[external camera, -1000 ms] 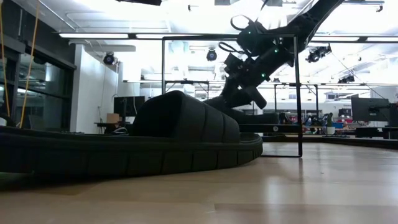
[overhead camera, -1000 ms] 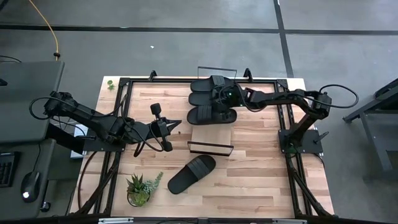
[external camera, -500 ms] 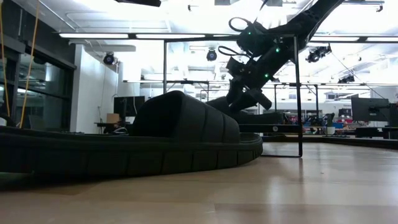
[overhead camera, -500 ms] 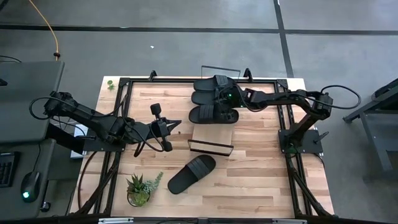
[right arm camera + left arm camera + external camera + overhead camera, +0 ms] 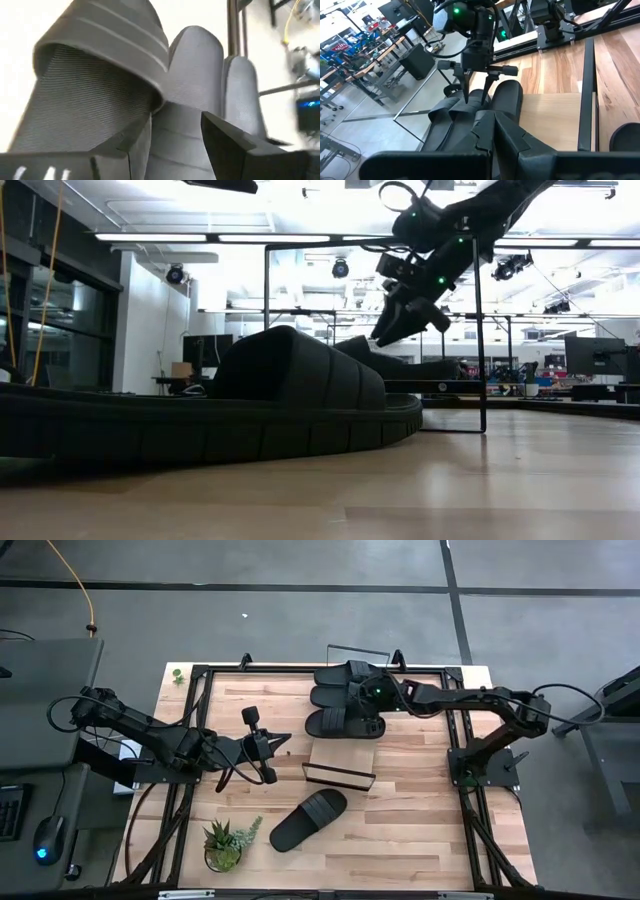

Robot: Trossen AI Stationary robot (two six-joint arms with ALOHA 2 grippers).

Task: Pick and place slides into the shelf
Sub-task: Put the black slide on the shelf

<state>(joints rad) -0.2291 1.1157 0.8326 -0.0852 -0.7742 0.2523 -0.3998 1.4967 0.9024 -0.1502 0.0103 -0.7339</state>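
Observation:
Three black slides (image 5: 345, 700) lie side by side across the far part of the shelf (image 5: 340, 762), a light-wood board in a black wire frame. A fourth slide (image 5: 308, 818) lies sole-down on the table nearer the front and fills the low view (image 5: 200, 420). My right gripper (image 5: 372, 692) is open just above the slides on the shelf, fingers pointing down (image 5: 476, 97), with nothing between them. My left gripper (image 5: 285, 740) is shut and empty, left of the shelf.
A small potted plant (image 5: 225, 843) stands at the front left. Black frame rails (image 5: 462, 720) run along the table's edges. The near part of the shelf board is bare wood.
My right gripper has risen from the slides on the shelf and gone a little toward the table's right edge. The far slide has shifted slightly to the right.

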